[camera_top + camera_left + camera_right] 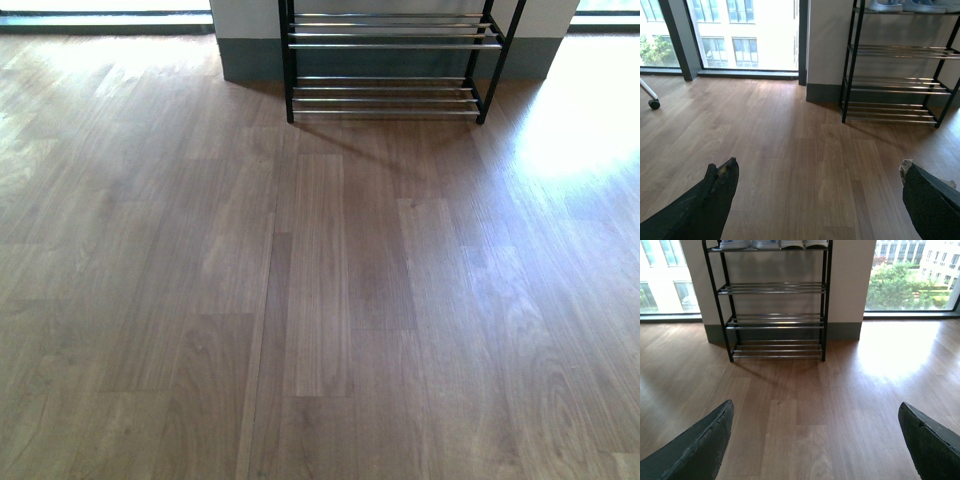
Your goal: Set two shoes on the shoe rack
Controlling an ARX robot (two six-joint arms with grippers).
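A: Where are the shoes?
B: On the shoe rack's (775,305) top tier: pale blue slides (751,244) beside white-soled sneakers (804,243). The rack stands against the wall (852,280).
A: The hands?
B: Left hand (817,192) and right hand (815,435) both gape wide, holding nothing, above bare wooden floor (320,300). A caster wheel (654,104) sits by the window.

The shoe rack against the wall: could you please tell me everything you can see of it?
The shoe rack is a black metal frame with tiers of thin chrome bars. It stands upright on the wooden floor against a white wall with a grey baseboard, between windows. The three lower tiers in view are bare. Shoes sit in a row on the top tier, only their lower parts showing. No gripper touches it.
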